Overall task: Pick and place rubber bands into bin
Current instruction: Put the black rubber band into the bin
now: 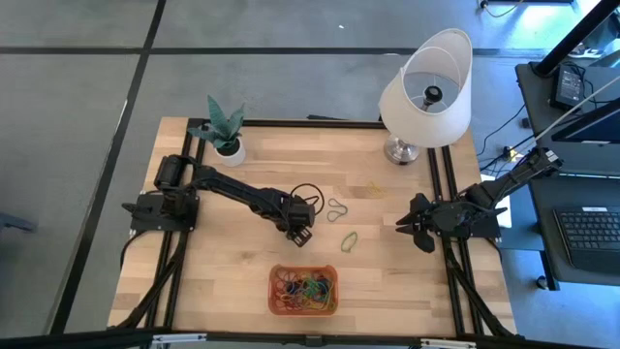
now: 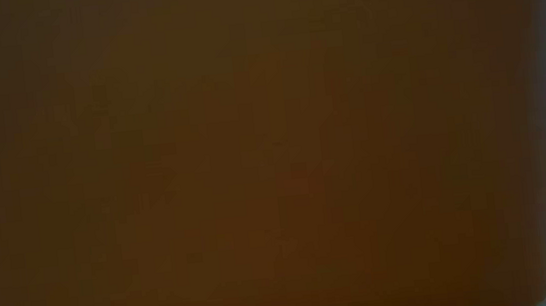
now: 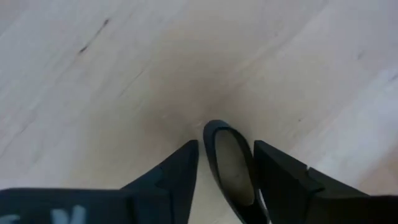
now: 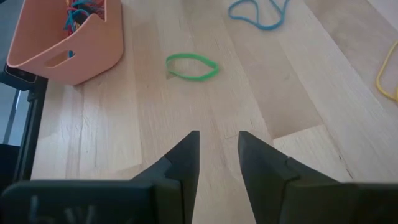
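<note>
The left gripper [image 1: 302, 233] is positioned low over the middle of the wooden table [image 1: 223, 262], just beyond the far edge of the bin [image 1: 303, 310]. In the left wrist view its jaws are partly open, and a dark rubber band [image 3: 227, 165] stands between the two fingers [image 3: 180, 171], close to both; firm contact with the pads cannot be confirmed. A loop of the arm's own black cable shows just beyond this gripper.

The right gripper [image 1: 415, 231] rests at the right edge of the table, well apart from the bin. Its jaws are slightly open with a narrow gap and hold nothing.

The bin is an orange tray at the near centre of the table. It contains a tangled pile of rubber bands [image 1: 305, 285] in green, red, blue and yellow. In the low view its orange wall [image 2: 253, 155] fills nearly the whole picture.

Loose bands on the table:
- A green band [image 1: 350, 240] lies right of the left gripper, between the two grippers.
- A pale blue-green band [image 1: 336, 209] lies just beyond the green band.
- A yellow band [image 1: 376, 190] lies farther off, toward the lamp [image 1: 426, 92].

The lamp stands at the far right of the table. A potted plant [image 1: 225, 131] stands at the far left.
</note>
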